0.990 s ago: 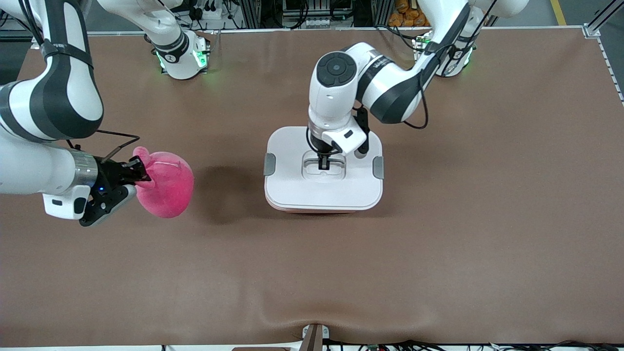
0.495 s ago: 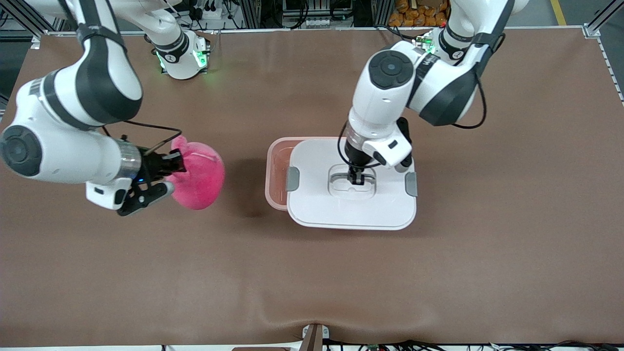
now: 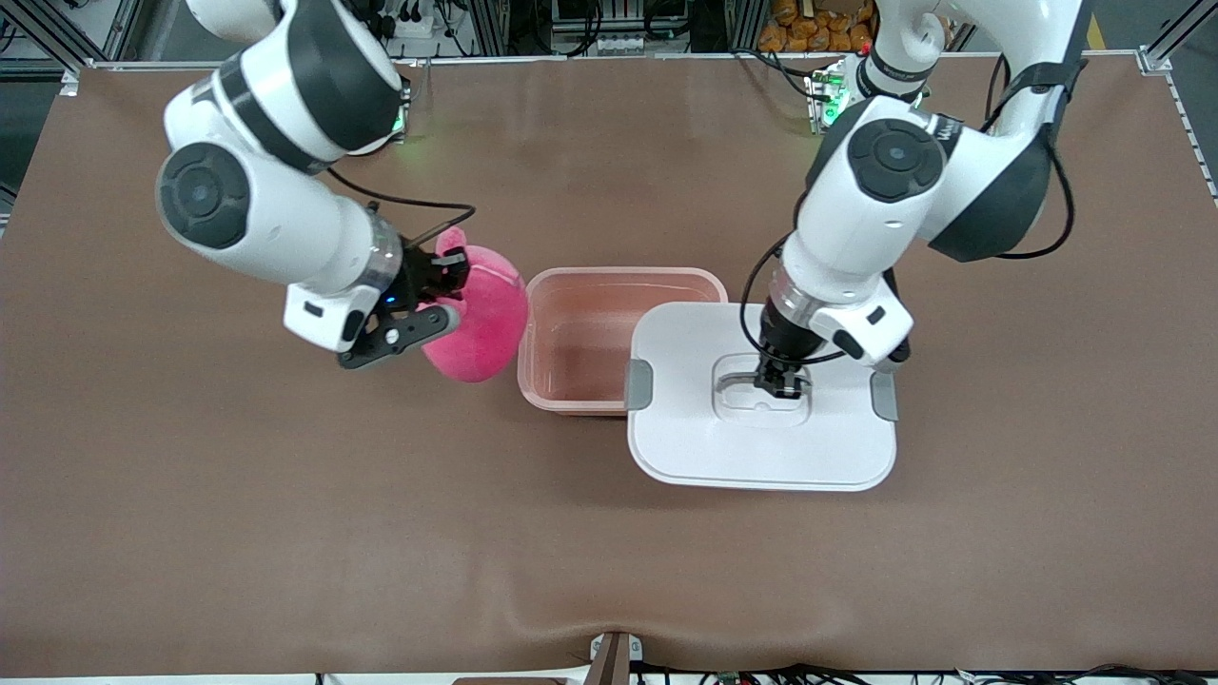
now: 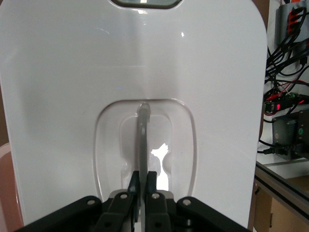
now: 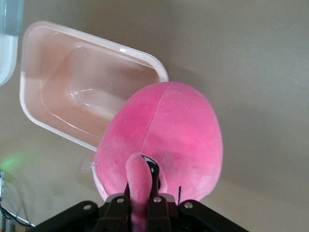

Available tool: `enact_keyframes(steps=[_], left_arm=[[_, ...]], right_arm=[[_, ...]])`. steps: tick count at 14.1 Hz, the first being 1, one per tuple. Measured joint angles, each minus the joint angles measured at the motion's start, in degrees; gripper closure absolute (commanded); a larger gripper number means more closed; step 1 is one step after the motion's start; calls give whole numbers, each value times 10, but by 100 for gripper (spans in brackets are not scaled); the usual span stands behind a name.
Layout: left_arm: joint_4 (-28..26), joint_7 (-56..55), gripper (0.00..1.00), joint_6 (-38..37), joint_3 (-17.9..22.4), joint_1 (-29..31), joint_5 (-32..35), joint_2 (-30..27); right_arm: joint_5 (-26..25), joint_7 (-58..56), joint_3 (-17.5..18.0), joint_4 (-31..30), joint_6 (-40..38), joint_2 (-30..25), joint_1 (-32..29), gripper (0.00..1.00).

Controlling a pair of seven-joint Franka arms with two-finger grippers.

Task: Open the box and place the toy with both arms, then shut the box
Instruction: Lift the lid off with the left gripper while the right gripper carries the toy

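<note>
The pink tub of the box [image 3: 580,400] [image 5: 43,72] stands open at mid-table, with nothing in it. Its white lid [image 3: 704,438] [image 4: 72,96], with grey side clips, hangs lifted off and overlaps the tub's end toward the left arm. My left gripper [image 3: 780,382] [image 4: 144,176] is shut on the thin handle [image 4: 143,140] in the lid's recess. The hot-pink plush toy [image 3: 481,319] [image 5: 169,135] hangs in the air beside the tub's end toward the right arm. My right gripper [image 3: 447,271] [image 5: 142,186] is shut on one of its ears.
The brown table mat [image 3: 285,533] has a raised wrinkle near its front edge. Cables and equipment [image 3: 609,24] line the table's edge by the arm bases. A small bracket [image 3: 612,656] sits at the front edge's middle.
The left gripper has carried the lid off the tub toward the left arm's end, uncovering it. The right gripper has brought the toy toward the tub.
</note>
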Motion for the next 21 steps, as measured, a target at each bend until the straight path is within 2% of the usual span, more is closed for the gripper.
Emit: enact_keyframes(steps=[5, 8, 13, 21], left_arm=[[0, 57, 100, 1, -1, 57, 0, -6], [0, 68, 100, 6, -1, 71, 0, -6], [-12, 109, 100, 10, -2, 106, 0, -7], [-48, 197, 100, 25, -6, 171, -46, -19]], right_arm=[[30, 72, 0, 1, 55, 20, 36, 100], [49, 88, 0, 21, 71, 44, 48, 100], [50, 93, 0, 60, 88, 88, 70, 100], [50, 95, 0, 65, 98, 104, 82, 100]])
